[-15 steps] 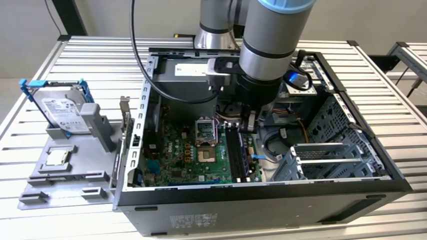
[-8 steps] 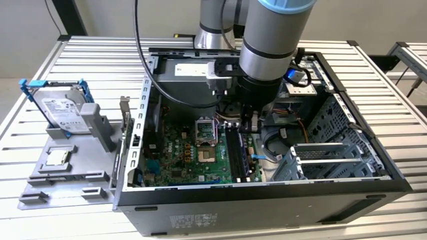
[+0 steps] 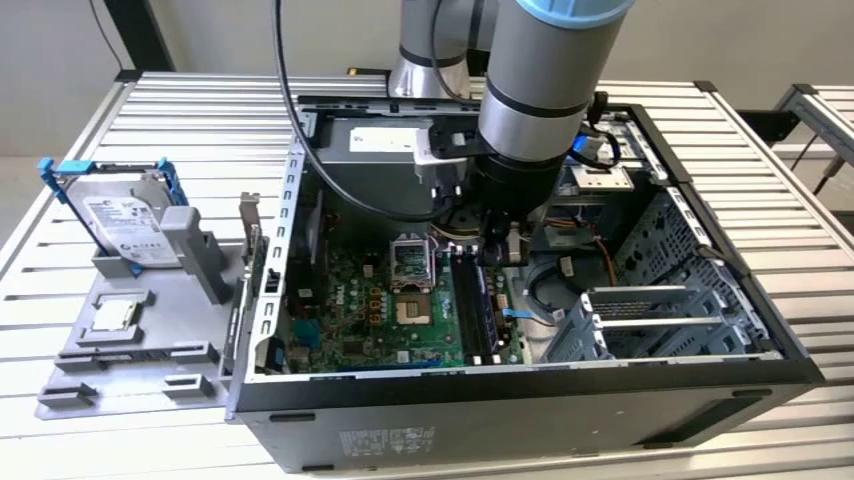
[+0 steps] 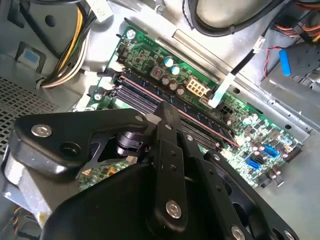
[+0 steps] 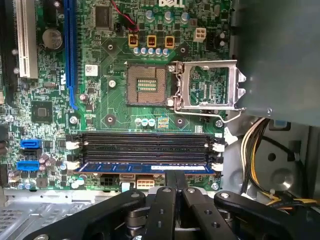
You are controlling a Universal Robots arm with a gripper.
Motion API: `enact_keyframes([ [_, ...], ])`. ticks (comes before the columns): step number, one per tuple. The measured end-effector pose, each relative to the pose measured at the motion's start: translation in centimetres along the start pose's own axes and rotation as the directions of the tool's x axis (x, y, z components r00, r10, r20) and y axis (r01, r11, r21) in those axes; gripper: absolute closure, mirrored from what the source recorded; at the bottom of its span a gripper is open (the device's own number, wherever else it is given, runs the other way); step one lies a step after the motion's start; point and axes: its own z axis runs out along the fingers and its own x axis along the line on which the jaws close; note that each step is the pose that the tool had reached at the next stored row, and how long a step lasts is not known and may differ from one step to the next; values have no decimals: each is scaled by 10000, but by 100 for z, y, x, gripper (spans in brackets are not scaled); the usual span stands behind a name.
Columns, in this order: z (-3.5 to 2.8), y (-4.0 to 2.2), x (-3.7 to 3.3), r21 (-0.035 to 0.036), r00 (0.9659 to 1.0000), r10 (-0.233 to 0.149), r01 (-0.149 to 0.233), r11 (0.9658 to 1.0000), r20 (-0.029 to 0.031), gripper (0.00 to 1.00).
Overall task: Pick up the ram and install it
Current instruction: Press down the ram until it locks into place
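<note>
Looking straight down onto a green motherboard. Showing an open processor socket at centre, four black memory slots beside it, the ram sitting in the outermost slot, black gripper fingers closing together just beside it.

Beneath my tool lies the green motherboard, its open processor socket just beside the raised silver socket frame. Well off from my tool, outside the computer case, a hard drive in a blue frame stands on a grey tray on the slatted bench, near a small square silver chip.
</note>
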Motion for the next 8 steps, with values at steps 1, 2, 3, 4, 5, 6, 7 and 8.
enact_keyframes([
  [1,0,0,0,0,10000,0,0,10000,1,100],
  [2,3,-1,1,0,10000,-2,2,10000,1,100],
  [3,5,-10,3,-1,10000,-3,3,10000,2,100],
  [4,5,-25,10,-1,10000,-1,1,10000,-1,100],
  [5,6,-36,21,-1,10000,-1,1,10000,1,100],
  [6,6,-41,30,-1,10000,-1,1,10000,1,100],
  [7,6,-45,42,-1,10000,-1,1,10000,0,100],
  [8,7,-47,59,-1,10000,0,0,10000,1,100],
])
